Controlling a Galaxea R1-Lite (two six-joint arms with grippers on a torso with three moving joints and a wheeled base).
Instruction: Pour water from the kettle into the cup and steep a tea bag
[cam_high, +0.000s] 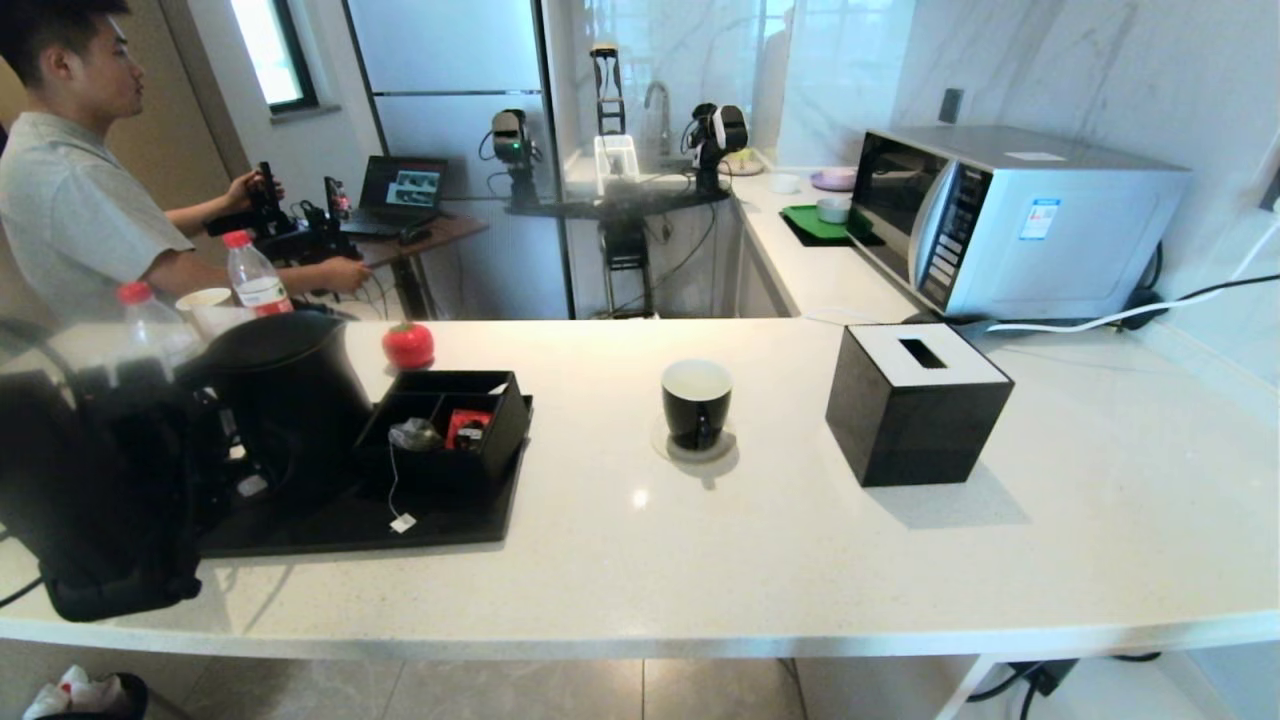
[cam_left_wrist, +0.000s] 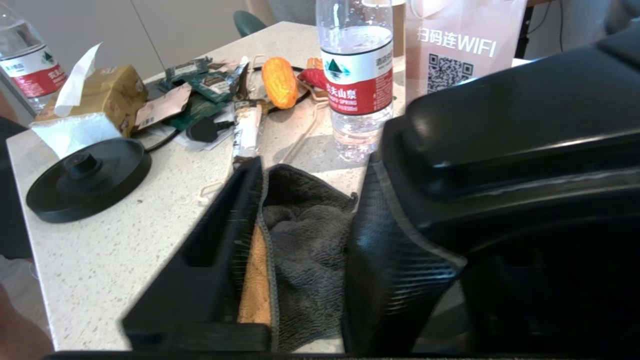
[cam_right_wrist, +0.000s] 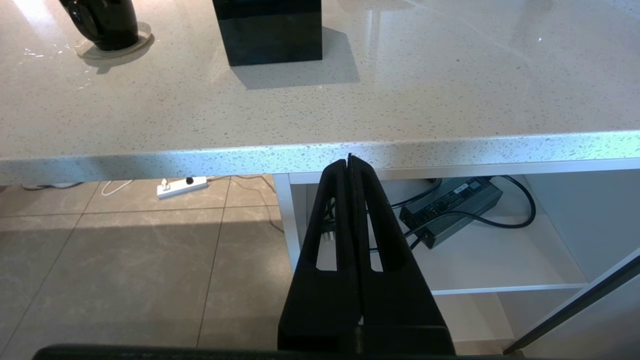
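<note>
The left hand (cam_left_wrist: 310, 260) was at the kettle (cam_high: 285, 400) on the bench's (cam_high: 800, 560) left side, fingers apart about its handle, with the cup (cam_high: 697, 402) well to its right, while the right hand (cam_right_wrist: 350, 165), pressed shut and empty, waited below the bench edge.

Black grippers (cam_right_wrist: 350, 165) — slotted, tapering fingers (cam_left_wrist: 395, 270).

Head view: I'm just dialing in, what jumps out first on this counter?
The big black kettle dominates the left, standing on a black tray with the left gripper open at its handle. Mid-counter sits the small black cup on a coaster, a black tissue box to its right. The tea bag lies in the tray's organizer, string and tag trailing out.
</note>
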